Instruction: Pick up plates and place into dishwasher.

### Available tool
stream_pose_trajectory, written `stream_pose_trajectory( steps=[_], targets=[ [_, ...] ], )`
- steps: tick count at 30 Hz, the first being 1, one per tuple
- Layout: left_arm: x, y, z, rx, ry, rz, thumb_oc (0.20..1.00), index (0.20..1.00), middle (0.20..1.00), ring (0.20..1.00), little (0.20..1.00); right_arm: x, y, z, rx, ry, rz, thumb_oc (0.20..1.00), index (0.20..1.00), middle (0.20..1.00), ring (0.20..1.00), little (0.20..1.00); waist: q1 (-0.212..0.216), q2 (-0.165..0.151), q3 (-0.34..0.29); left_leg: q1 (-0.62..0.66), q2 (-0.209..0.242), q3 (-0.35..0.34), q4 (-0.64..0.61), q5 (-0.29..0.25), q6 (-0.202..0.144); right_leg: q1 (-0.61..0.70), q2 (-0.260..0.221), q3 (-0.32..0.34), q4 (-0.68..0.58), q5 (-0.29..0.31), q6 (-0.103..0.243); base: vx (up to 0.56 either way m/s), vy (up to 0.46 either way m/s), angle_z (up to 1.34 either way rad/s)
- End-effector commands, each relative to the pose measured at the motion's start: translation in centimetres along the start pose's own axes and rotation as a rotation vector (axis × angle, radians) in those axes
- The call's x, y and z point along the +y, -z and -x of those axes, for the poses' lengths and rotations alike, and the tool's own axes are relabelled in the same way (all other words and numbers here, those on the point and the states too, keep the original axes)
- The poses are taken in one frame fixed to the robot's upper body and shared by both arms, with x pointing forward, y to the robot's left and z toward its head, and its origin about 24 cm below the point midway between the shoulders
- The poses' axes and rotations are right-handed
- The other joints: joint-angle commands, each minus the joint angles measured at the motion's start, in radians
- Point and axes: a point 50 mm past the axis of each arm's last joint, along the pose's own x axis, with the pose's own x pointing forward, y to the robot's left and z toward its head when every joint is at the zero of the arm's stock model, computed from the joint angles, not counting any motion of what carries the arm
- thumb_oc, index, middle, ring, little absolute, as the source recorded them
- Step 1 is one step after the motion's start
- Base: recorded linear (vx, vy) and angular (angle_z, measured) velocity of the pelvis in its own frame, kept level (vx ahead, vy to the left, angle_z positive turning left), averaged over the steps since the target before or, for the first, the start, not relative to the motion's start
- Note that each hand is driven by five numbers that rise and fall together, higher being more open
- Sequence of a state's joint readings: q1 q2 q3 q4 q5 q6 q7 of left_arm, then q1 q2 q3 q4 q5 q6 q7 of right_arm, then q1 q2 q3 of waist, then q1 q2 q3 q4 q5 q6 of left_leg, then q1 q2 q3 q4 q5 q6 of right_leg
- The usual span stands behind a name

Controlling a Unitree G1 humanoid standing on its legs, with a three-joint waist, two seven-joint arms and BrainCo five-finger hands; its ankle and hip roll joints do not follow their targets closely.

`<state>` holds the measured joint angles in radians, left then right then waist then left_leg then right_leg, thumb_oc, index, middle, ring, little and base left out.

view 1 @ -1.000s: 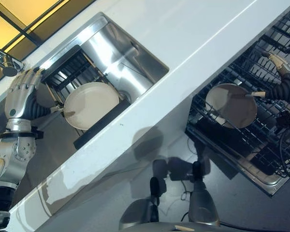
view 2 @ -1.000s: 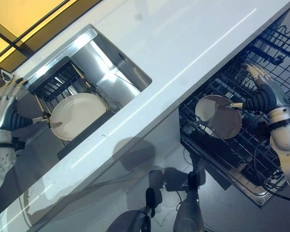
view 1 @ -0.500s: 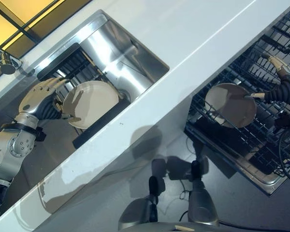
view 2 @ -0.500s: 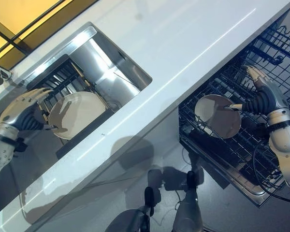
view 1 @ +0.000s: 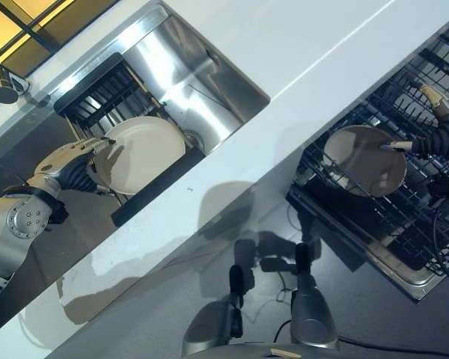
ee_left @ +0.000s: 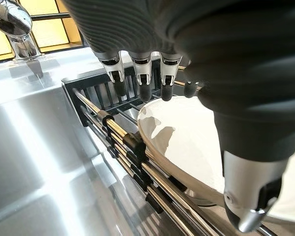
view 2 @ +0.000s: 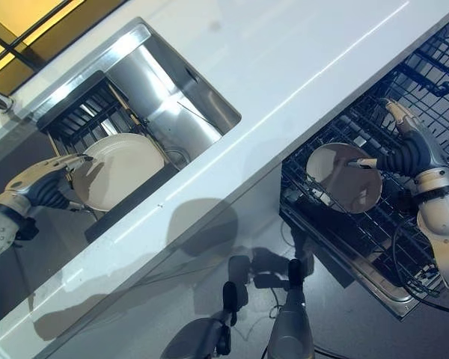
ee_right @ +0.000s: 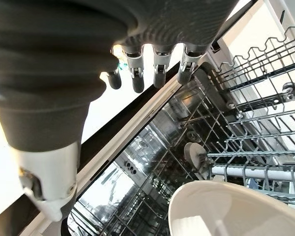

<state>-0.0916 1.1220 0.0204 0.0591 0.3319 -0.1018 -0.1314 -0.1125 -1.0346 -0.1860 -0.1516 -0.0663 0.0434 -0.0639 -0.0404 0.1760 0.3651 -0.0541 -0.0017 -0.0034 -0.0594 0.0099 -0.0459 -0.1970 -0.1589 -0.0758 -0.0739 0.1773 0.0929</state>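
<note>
across the white counter [view 1: 232, 90] we see the steel sink [view 1: 202, 71] and the pulled-out dishwasher rack [view 2: 374, 224]. one cream plate [view 1: 138, 153] leans in the sink's black drying rack [view 1: 97, 93], our left hand [view 1: 78, 153] spread loosely over its rim. another plate [view 2: 344, 178] stands in the dishwasher rack, our right hand [view 2: 408, 146] relaxed beside it, thumb at its edge.

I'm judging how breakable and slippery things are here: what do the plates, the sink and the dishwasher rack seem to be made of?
The plate in the sink rack and the plate in the dishwasher look like glazed ceramic, cream and softly glossy, though hard plastic is possible. The sink looks like brushed stainless steel, with streaky reflections. The dishwasher rack looks like dark coated wire in a thin grid.
</note>
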Motion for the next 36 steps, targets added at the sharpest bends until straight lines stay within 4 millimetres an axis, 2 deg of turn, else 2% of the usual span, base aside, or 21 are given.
stream_pose_trajectory(
  steps=[1, 13, 20, 26, 31, 36],
  targets=[
    [3.0, 0.9, 0.4, 0.032, -0.067, -0.002, 1.000, 1.000, 1.000, 1.000, 1.000, -1.9, -2.0, -0.4, -0.107, 0.069, 0.040, 1.000, 1.000, 1.000, 1.000, 1.000, 0.004, -0.037, -0.036, -0.105, -0.004, 0.000, 0.033, 0.071, -0.002, -0.004, -0.026, 0.032, 0.222, -0.185, 0.036, 0.00, 0.000, 0.00],
    [2.4, -0.5, 0.2, -0.052, 0.023, 0.075, 1.000, 1.000, 1.000, 1.000, 1.000, -1.7, -1.6, 0.0, -0.096, 0.065, 0.027, 1.000, 1.000, 1.000, 1.000, 1.000, 0.001, -0.043, -0.042, -0.099, -0.005, 0.005, 0.045, 0.060, 0.002, 0.006, -0.028, 0.032, 0.223, -0.187, 0.039, 0.01, -0.001, 0.00],
    [2.6, -1.1, 0.0, -0.086, -0.001, 0.081, 1.000, 1.000, 1.000, 1.000, 1.000, -1.5, -1.7, -0.1, -0.098, 0.076, 0.015, 1.000, 1.000, 1.000, 1.000, 1.000, 0.001, -0.050, -0.025, -0.112, -0.001, 0.010, 0.051, 0.060, 0.003, -0.006, -0.023, 0.037, 0.225, -0.182, 0.039, 0.00, -0.020, 0.00],
    [2.8, -1.2, 0.0, -0.106, -0.062, 0.070, 1.000, 1.000, 1.000, 1.000, 1.000, -1.1, -1.6, 0.0, -0.100, 0.086, 0.001, 1.000, 1.000, 1.000, 1.000, 1.000, 0.004, -0.055, -0.014, -0.124, 0.001, 0.011, 0.060, 0.059, 0.003, -0.015, -0.023, 0.031, 0.230, -0.181, 0.037, -0.01, -0.027, 0.00],
    [2.2, -1.6, 0.1, -0.125, -0.064, 0.052, 1.000, 1.000, 1.000, 1.000, 1.000, -1.0, -1.6, 0.0, -0.100, 0.089, 0.003, 1.000, 1.000, 1.000, 1.000, 1.000, 0.006, -0.054, -0.008, -0.133, 0.002, 0.010, 0.062, 0.062, 0.002, -0.021, -0.021, 0.030, 0.230, -0.179, 0.036, 0.00, 0.000, 0.00],
    [2.1, -1.7, 0.2, -0.136, -0.059, -0.020, 1.000, 1.000, 1.000, 1.000, 1.000, -1.1, -1.6, -0.1, -0.102, 0.096, 0.004, 1.000, 1.000, 1.000, 1.000, 1.000, 0.007, -0.057, 0.003, -0.146, 0.004, 0.011, 0.068, 0.062, 0.002, -0.032, -0.018, 0.029, 0.234, -0.179, 0.033, 0.00, 0.000, 0.00]
  ],
)
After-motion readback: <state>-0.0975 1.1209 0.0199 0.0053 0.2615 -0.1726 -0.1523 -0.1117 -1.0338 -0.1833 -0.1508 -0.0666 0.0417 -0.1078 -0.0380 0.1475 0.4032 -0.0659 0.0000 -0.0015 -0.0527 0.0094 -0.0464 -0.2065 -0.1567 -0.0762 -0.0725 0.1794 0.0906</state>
